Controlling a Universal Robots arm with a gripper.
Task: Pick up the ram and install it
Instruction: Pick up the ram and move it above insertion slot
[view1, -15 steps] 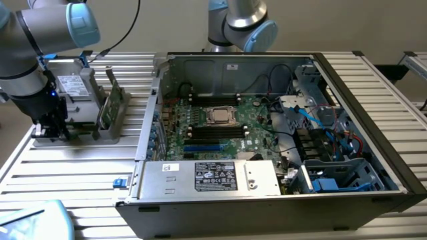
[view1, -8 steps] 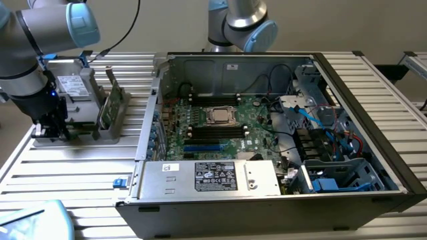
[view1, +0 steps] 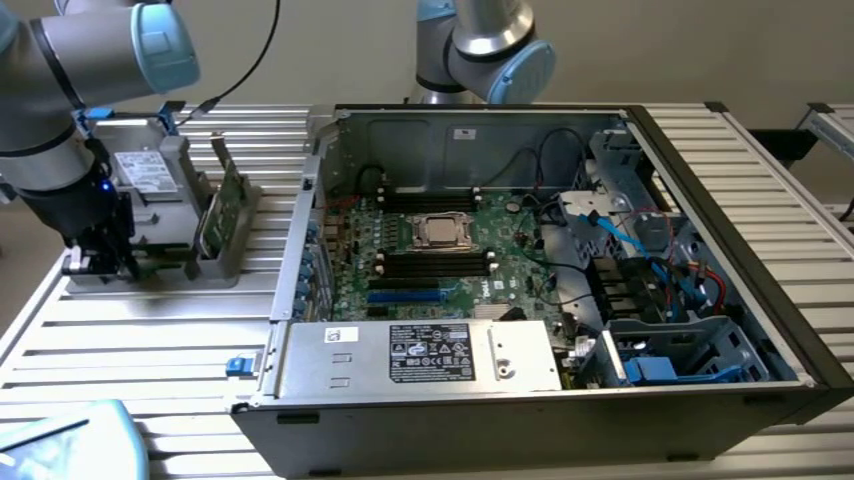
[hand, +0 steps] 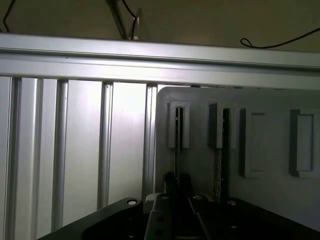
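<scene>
In the wrist view the ram (hand: 178, 150) stands edge-on as a thin dark strip in the first slot of the grey holder (hand: 280, 200). My gripper (hand: 176, 192) reaches down over it, and its two fingers are closed against the strip's sides. In the exterior view the gripper (view1: 100, 262) is low at the left end of that holder (view1: 214, 268), on the exterior view's left. The open computer case (view1: 747, 200) lies to the exterior view's right. Its motherboard (view1: 501, 240) faces up, with black memory slots (view1: 427, 263) beside the processor socket.
An upright green expansion card (view1: 223, 205) and a silver drive box (view1: 140, 170) stand in the holder close to the gripper. A second thin board (hand: 219, 165) sits in the neighbouring slot. The case's power supply (view1: 420, 355) lies along its front. A second robot arm (view1: 487, 50) stands behind the case.
</scene>
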